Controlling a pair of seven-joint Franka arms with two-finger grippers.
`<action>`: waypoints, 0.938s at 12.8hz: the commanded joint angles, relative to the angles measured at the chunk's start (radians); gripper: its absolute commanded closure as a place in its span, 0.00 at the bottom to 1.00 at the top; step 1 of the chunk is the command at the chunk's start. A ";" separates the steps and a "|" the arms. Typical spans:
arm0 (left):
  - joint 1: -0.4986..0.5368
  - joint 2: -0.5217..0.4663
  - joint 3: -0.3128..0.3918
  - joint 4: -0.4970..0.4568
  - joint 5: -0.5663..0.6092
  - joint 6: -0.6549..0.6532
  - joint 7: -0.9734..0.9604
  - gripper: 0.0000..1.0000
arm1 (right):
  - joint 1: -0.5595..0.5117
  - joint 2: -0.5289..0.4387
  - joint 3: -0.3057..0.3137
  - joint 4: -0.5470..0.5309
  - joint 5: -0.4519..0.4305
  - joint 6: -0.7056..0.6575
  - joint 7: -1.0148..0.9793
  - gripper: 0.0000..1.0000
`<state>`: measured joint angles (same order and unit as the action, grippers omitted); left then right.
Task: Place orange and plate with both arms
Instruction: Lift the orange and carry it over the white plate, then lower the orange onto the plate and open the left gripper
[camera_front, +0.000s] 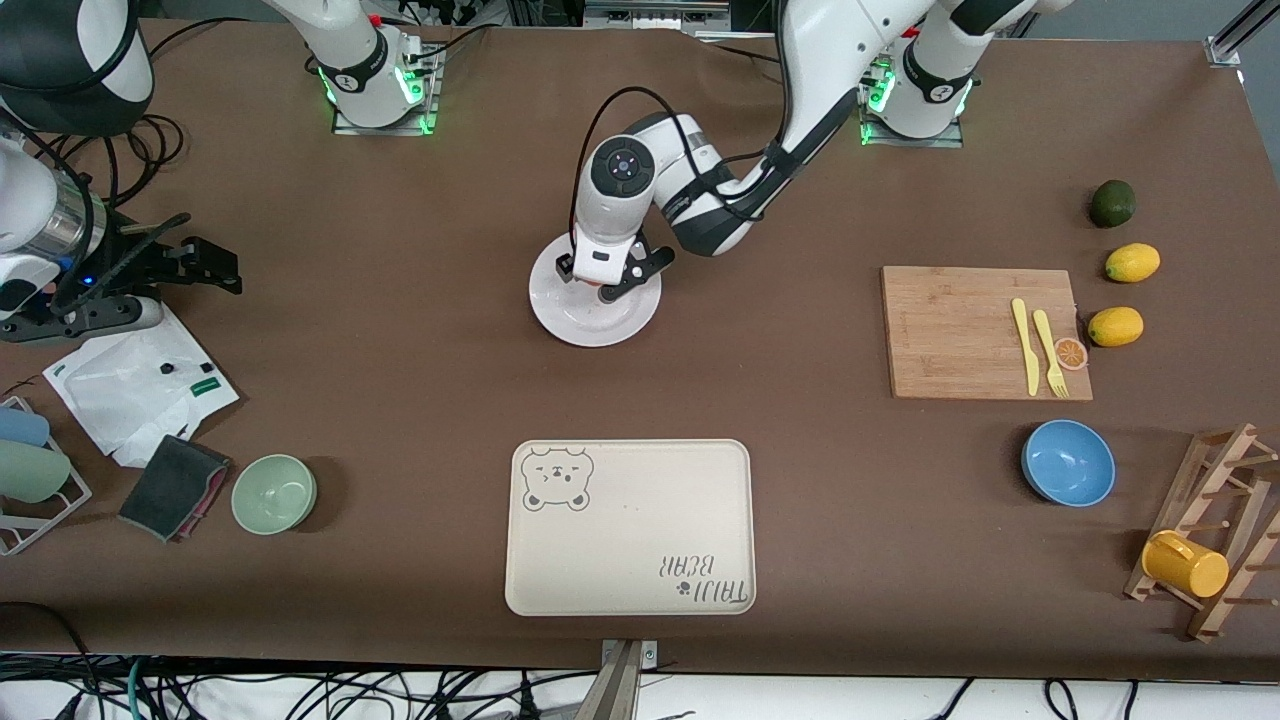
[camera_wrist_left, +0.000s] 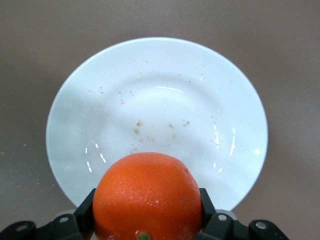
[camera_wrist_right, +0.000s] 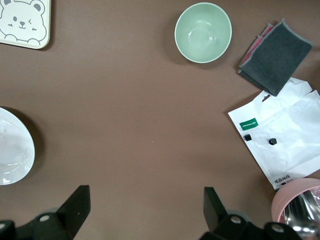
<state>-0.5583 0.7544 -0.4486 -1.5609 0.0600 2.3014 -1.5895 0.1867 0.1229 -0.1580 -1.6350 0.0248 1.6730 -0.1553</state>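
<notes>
Your left tool (camera_front: 612, 283) is clamped on the orange (camera_wrist_left: 148, 196) and holds it over the white plate (camera_front: 590, 322), which lies on the table (camera_front: 400, 380) in the middle, farther from the front camera than the bear-print tray (camera_front: 630, 527). In the left wrist view the fruit sits between the two fingers (camera_wrist_left: 86, 212), roughly above the plate's middle.

The step in hand looks like setting the orange on the plate. To do it well, keep the fruit over the centre of the plate, because a round fruit let go on the sloping rim will probably roll off. Then go down slowly until it touches the plate, and only then let the fingers part. Open them gently so you do not push the fruit sideways, and lift straight up.

Your right tool (camera_front: 205, 265) waits with its fingers wide apart and nothing between them, over the right arm's end of the table, near the white bag (camera_wrist_right: 280, 132). Leave it there until the orange is at rest.
</notes>
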 joint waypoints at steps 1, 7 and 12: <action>-0.090 0.055 0.080 0.038 0.018 0.023 -0.023 0.68 | 0.000 -0.005 -0.003 0.001 -0.005 -0.012 -0.009 0.00; -0.040 0.008 0.090 0.041 0.026 0.006 -0.017 0.00 | 0.000 -0.005 -0.002 0.000 0.000 -0.010 -0.009 0.00; 0.128 -0.188 0.080 0.045 0.009 -0.290 0.139 0.00 | 0.007 -0.005 0.009 0.012 0.007 -0.013 -0.003 0.00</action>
<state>-0.4861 0.6600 -0.3578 -1.4868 0.0625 2.1172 -1.5307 0.1872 0.1233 -0.1555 -1.6350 0.0264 1.6720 -0.1553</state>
